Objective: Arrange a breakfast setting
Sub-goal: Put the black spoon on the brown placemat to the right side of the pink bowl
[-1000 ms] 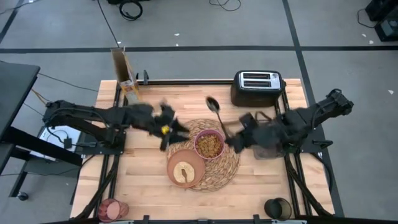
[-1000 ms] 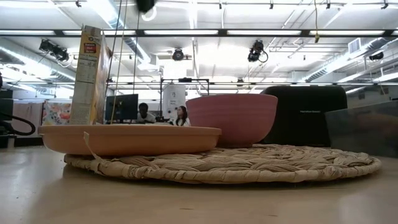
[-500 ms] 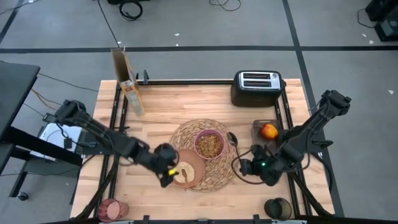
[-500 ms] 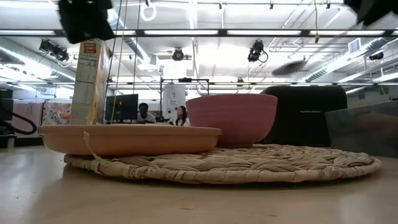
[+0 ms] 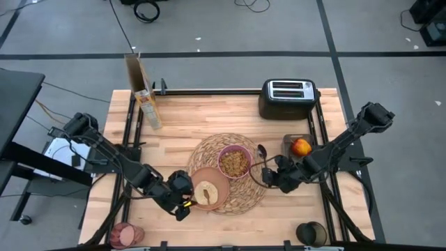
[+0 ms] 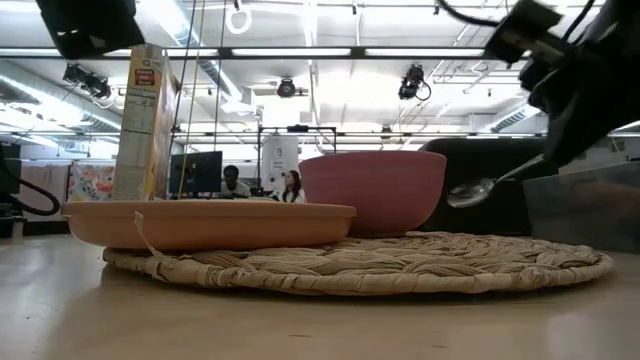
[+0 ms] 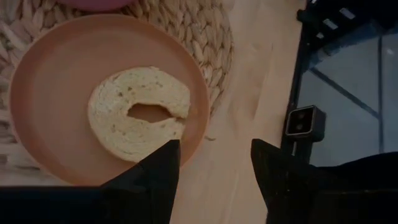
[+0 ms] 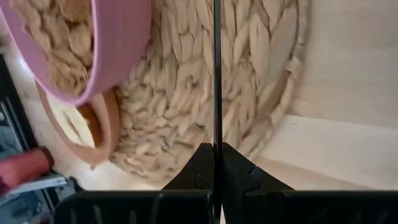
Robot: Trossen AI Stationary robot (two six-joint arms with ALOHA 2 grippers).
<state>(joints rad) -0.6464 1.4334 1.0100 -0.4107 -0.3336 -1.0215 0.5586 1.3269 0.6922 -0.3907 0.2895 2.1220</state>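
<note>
High view first: the woven placemat (image 5: 230,172) sits mid-tabletop, with the pink bowl (image 5: 235,162) full of cereal on its 1 o'clock side and the tan plate (image 5: 208,189) overlapping its 7 o'clock edge, bagel half (image 5: 205,193) on the plate. The left end effector (image 5: 182,203) is just off the plate's 8 o'clock rim. The right end effector (image 5: 273,176) hangs at the mat's 3 o'clock edge, holding the metal spoon (image 5: 260,152) with the scoop end pointing to 12. A red apple (image 5: 301,146) sits in a container further out at 3 o'clock, the toaster (image 5: 288,98) is at the back, a cereal box (image 5: 142,89) stands at the back left, and the pinkish-red tumbler (image 5: 124,233) is down at the front left corner.

Low view: the spoon is up in the air, tilted, above the mat's right edge, not touching it.

Left wrist view: the fingers (image 7: 163,168) are spread with nothing between them, above the plate's rim beside the bagel.

Right wrist view: the fingers (image 8: 200,163) are pressed together on the spoon's thin handle, which runs out over the mat next to the bowl.
</note>
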